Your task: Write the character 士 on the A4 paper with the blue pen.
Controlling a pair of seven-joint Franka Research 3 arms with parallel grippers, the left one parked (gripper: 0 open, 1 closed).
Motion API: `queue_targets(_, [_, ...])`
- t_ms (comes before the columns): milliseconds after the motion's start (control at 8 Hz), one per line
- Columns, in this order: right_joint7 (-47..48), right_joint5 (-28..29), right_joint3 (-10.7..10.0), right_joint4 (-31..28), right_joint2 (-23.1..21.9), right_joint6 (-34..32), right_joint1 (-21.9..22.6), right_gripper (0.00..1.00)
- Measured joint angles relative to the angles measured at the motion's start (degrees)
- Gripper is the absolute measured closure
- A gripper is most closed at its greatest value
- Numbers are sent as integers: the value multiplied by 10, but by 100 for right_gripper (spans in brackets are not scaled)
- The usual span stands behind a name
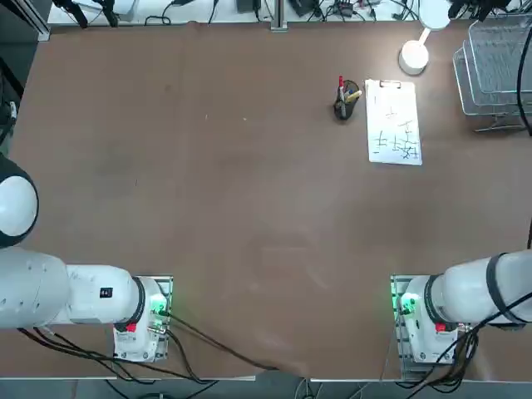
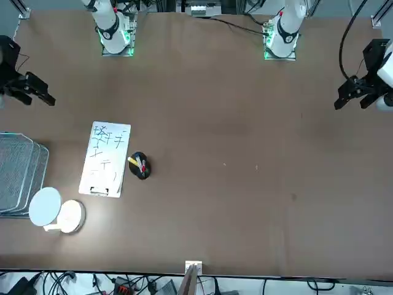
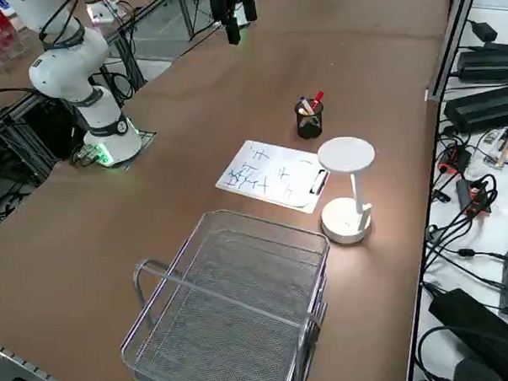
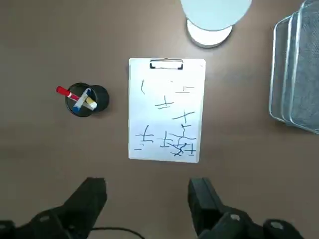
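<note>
While the right pincer (image 4: 147, 201) is hovering high above the desk (image 1: 208, 208) with fingers apart, the A4 paper (image 4: 166, 110) is lying below, the blue pen (image 4: 80, 102) standing in a black cup (image 4: 83, 100) at its 9 o'clock.

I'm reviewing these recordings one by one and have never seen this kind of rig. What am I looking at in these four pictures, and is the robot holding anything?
Two robot arms sit side by side at a brown table. One picture looks straight down, one faces the robot from across the table, one looks from its right side, and one comes from a camera on the working arm's wrist. That wrist picture shows the right gripper, open and empty, raised above the table near the A4 paper, a clipped sheet with handwritten characters. Beside the sheet stands a dark pen cup holding the blue pen, a red-topped pen and a yellow marker. A white desk lamp and a wire basket are nearby.
</note>
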Motion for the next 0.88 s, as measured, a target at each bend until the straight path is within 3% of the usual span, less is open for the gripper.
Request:
queue_targets(250, [15,2,14,-22,25,62,18,0])
queue_targets(500, [94,2,51,-44,54,139,28,0])
queue_targets(625, [146,-5,75,-54,65,174,37,0])
queue_targets(875, [252,-77,142,-80,74,232,51,0])
